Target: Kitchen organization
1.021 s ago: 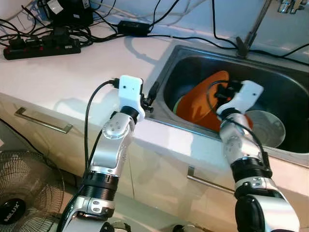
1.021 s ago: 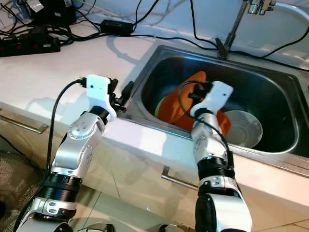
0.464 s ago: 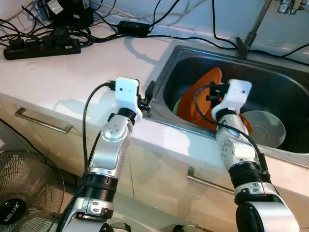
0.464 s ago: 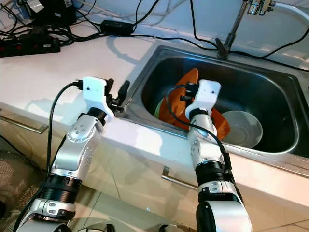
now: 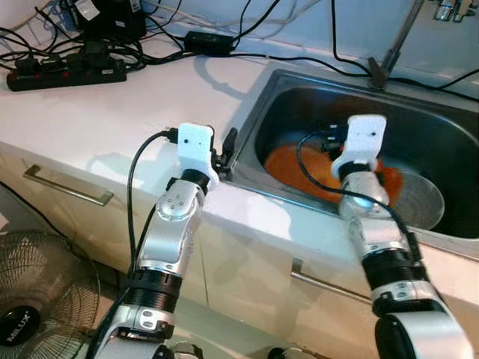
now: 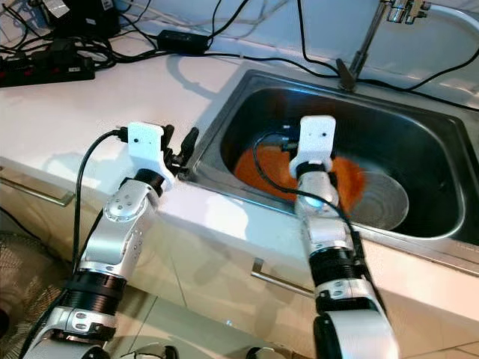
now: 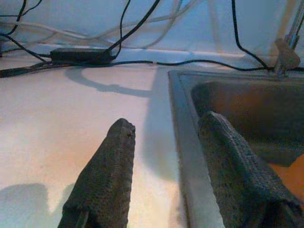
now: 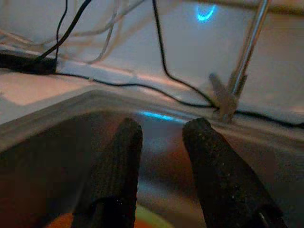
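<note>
An orange plate (image 5: pixel 299 168) lies low in the steel sink (image 5: pixel 254 120), blurred by motion. Beside it, toward the right of the basin, sits a clear bowl (image 5: pixel 425 200). My right gripper (image 5: pixel 329 138) hovers over the plate; in the right wrist view its fingers (image 8: pixel 118 161) stand a little apart, open, with nothing between them, facing the sink's back wall. My left gripper (image 5: pixel 228 146) is open at the sink's left rim, and its fingers (image 7: pixel 109 180) straddle the edge between white counter and basin.
A faucet stem (image 5: pixel 389 52) rises at the back of the sink. A black power strip (image 5: pixel 63 75), an adapter (image 5: pixel 209 39) and several cables lie on the white counter (image 5: pixel 112 120). Below are drawer handles (image 5: pixel 67 187) and a floor fan (image 5: pixel 34 299).
The orange plate stood tilted up on edge at my right gripper; now it has dropped flat into the sink, blurred. The right gripper has let go and lifted slightly. The left arm barely moved.
</note>
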Tool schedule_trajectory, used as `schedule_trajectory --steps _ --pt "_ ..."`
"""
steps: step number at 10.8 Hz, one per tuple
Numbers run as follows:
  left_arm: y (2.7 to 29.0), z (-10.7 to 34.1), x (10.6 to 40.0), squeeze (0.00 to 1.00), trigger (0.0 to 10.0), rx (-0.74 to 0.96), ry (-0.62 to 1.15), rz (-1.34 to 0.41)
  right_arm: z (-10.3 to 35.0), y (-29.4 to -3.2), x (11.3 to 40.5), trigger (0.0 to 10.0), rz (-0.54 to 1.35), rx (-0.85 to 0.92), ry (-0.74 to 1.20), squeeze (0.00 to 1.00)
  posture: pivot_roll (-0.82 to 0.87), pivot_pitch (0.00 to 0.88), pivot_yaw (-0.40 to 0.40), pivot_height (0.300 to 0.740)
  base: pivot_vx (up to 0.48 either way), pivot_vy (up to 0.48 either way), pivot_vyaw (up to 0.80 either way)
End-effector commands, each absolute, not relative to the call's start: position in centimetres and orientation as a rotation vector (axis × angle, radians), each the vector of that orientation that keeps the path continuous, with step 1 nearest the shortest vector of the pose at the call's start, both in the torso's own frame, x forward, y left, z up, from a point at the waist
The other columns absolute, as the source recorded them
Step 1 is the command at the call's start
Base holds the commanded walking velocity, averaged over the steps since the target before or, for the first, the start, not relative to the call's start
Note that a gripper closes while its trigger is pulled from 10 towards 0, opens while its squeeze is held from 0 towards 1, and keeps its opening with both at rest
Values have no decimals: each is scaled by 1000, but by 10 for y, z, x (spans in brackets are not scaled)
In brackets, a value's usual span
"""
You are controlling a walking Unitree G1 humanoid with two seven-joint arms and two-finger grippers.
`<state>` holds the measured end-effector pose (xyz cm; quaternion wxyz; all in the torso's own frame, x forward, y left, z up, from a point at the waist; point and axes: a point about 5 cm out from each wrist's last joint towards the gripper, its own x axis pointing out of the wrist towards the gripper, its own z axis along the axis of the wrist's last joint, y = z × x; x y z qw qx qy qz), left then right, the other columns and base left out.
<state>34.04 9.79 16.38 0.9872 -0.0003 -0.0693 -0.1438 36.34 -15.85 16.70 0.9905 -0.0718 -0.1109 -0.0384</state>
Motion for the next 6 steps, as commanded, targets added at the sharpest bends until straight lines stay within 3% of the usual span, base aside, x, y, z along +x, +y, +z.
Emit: schedule_trajectory --steps 1,6 --pt "96 165 341 0 10000 21 -149 -289 170 -161 360 10000 -91 -163 -258 0 68 82 -43 740 0 0 0" --pt "110 191 335 0 10000 96 -399 -169 175 -138 325 10000 -68 -141 -445 0 48 91 -33 740 0 0 0"
